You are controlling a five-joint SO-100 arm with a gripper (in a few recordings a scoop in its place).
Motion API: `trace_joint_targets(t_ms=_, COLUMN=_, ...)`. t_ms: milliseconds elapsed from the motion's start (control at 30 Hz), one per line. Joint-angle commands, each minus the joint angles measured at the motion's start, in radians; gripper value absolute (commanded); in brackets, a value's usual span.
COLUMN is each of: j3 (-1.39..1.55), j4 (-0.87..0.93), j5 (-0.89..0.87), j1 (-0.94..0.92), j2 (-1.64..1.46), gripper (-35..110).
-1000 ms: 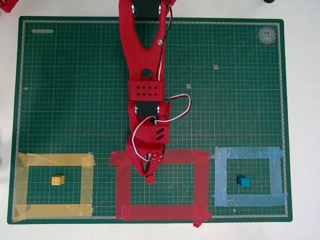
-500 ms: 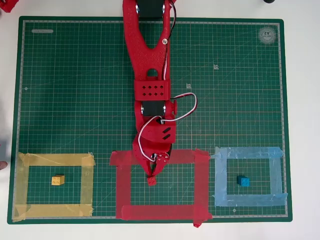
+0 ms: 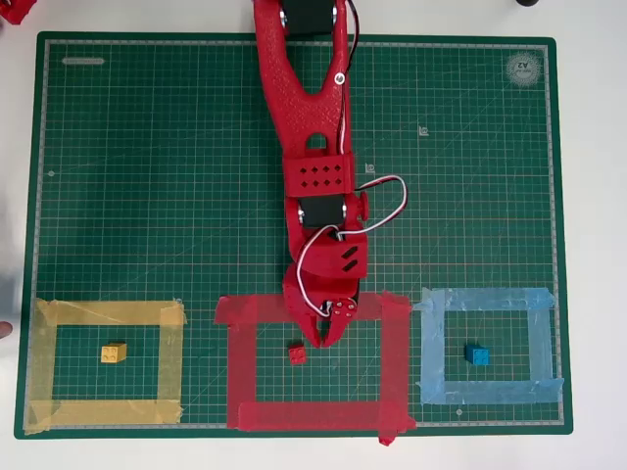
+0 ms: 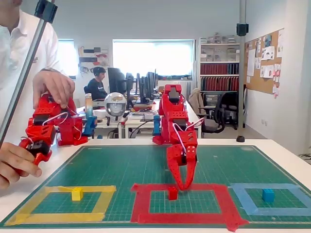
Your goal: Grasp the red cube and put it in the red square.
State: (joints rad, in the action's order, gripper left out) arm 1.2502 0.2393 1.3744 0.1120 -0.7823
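Gripper (image 3: 323, 340) now slid right of the red cube (image 3: 296, 353), fingers nearly closed on nothing; cube not held, lying free inside the red square (image 3: 241, 370), so placement looks done.

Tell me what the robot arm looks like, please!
The arm is bright red plastic all over, with black motor blocks set into its joints. One flat plate has small diamond-shaped holes. A white cable loops out at the side. The tool is red too, narrowing to a pointy tip, with small screws near it.
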Motion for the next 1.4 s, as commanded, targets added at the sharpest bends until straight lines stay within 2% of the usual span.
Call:
trace_joint_targets(t_ms=0, j3=-0.023, j4=-0.015, j5=-0.012, j1=0.008, j2=-0.04, gripper=-1)
trace_joint_targets(t_ms=533, j3=0.23, j4=-0.015, j5=0.044, j1=-0.003, j2=-0.206, gripper=-1)
trace_joint_targets(t_ms=1000, j3=0.206, j4=-0.015, j5=0.078, j1=-0.058, j2=-0.192, gripper=-1)
trace_joint_targets(t_ms=1167, j3=0.201, j4=-0.094, j5=0.091, j1=-0.058, j2=-0.164, gripper=-1)
trace_joint_targets(t_ms=1367, j3=0.12, j4=-0.098, j5=0.106, j1=-0.063, j2=-0.101, gripper=-1)
